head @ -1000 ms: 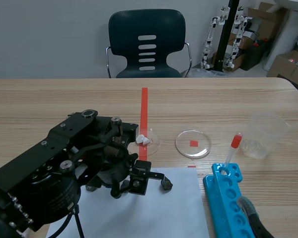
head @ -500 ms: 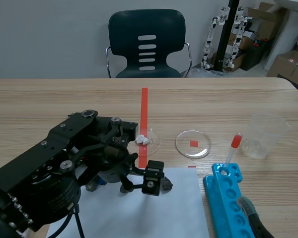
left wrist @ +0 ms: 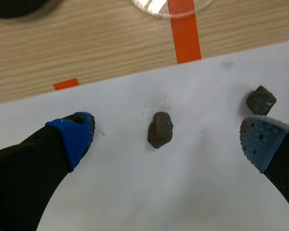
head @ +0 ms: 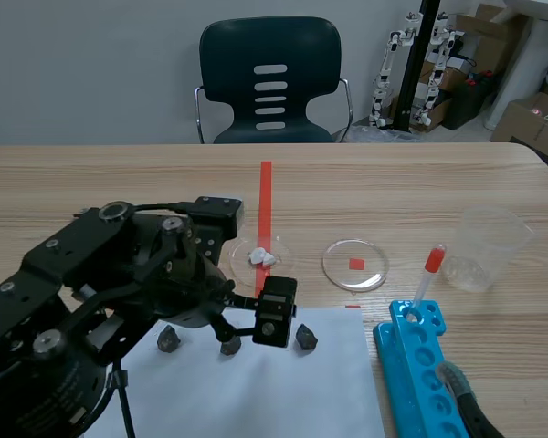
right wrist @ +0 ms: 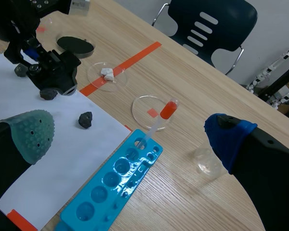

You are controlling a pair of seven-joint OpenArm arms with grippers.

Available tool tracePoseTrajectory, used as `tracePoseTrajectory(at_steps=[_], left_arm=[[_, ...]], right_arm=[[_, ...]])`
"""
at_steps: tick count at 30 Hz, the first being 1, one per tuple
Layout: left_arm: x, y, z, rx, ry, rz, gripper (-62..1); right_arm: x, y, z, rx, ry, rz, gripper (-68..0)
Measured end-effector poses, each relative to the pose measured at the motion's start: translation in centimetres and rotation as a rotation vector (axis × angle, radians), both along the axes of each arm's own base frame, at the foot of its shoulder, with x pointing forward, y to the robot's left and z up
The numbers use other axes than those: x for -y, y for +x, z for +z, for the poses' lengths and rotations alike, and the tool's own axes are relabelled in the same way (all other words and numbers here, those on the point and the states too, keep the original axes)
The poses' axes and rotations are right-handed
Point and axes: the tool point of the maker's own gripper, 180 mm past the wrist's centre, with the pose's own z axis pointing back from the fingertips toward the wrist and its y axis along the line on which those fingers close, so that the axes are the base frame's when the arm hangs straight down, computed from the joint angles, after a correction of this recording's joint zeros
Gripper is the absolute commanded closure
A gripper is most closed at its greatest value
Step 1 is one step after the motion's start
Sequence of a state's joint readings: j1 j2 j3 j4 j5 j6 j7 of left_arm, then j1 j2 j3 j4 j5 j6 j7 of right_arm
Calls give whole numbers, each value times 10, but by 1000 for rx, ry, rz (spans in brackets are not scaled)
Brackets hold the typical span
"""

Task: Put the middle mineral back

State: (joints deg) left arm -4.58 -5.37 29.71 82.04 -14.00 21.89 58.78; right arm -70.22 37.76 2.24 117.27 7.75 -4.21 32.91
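Observation:
Three dark minerals lie in a row on the white paper (head: 283, 392). The middle mineral (left wrist: 160, 129) rests on the paper between the fingers of my left gripper (left wrist: 167, 137), which is open and touches nothing. From the scene view the same stone (head: 228, 347) sits just under the left gripper (head: 233, 324). The right-hand mineral (left wrist: 260, 100) lies beside one blue pad. My right gripper (right wrist: 130, 139) hangs open and empty high above the table's right side, with the blue well tray (right wrist: 115, 183) beneath it.
A petri dish with white pieces (head: 260, 255) sits on the red tape line, and an empty dish (head: 354, 265) stands to its right. A red-bulbed dropper (head: 429, 269) leans in the blue well tray (head: 420, 365). A clear beaker (head: 484, 246) stands far right. A chair (head: 270, 82) faces the table.
My left gripper has opened wide, and the middle mineral now lies free on the paper. The arm has lifted a little.

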Motion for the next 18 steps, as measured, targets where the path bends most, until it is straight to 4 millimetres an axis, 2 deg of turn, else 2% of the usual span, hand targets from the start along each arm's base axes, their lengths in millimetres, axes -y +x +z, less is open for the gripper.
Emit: tracePoseTrajectory(at_steps=[4,8,14,16,18], left_arm=[[-7,8,21,179,-22,1,-623],[-13,7,44,362,-53,-5,-623],[-26,-9,60,501,-50,-44,-623],[-26,-17,61,509,-46,-92,-623],[-19,-25,66,527,-65,-184,-623]], right_arm=[[0,0,0,0,0,0,-679],[0,0,0,0,0,0,-679],[0,0,0,0,0,0,-679],[0,0,0,0,0,0,-679],[0,0,0,0,0,0,-679]])
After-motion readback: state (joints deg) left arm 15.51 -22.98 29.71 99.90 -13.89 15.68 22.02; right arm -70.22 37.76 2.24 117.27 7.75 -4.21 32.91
